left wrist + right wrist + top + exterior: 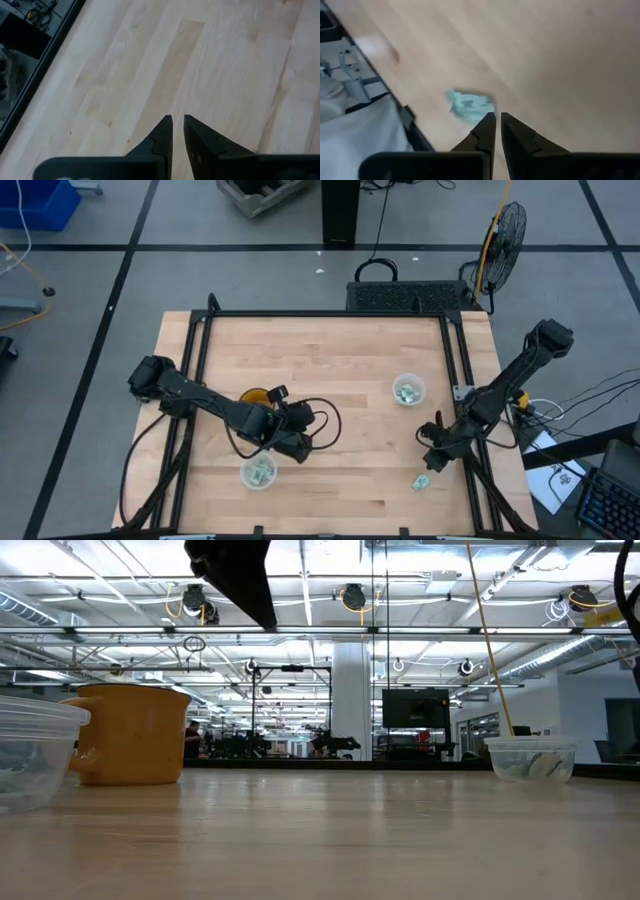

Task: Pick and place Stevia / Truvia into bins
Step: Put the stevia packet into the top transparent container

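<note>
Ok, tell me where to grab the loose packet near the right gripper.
The packet lies flat on the table by its right edge. Probably come straight down and pinch across its narrow width; the right gripper's jaws look nearly shut and would need opening.

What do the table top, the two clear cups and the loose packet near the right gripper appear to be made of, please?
Table top: pale wood planks, visible grain, matte. Clear cups: likely thin plastic, see-through walls, whitish rims. Loose packet: probably paper, pale green-white, crumpled. The right gripper hangs just beside it, jaws nearly closed.
</note>
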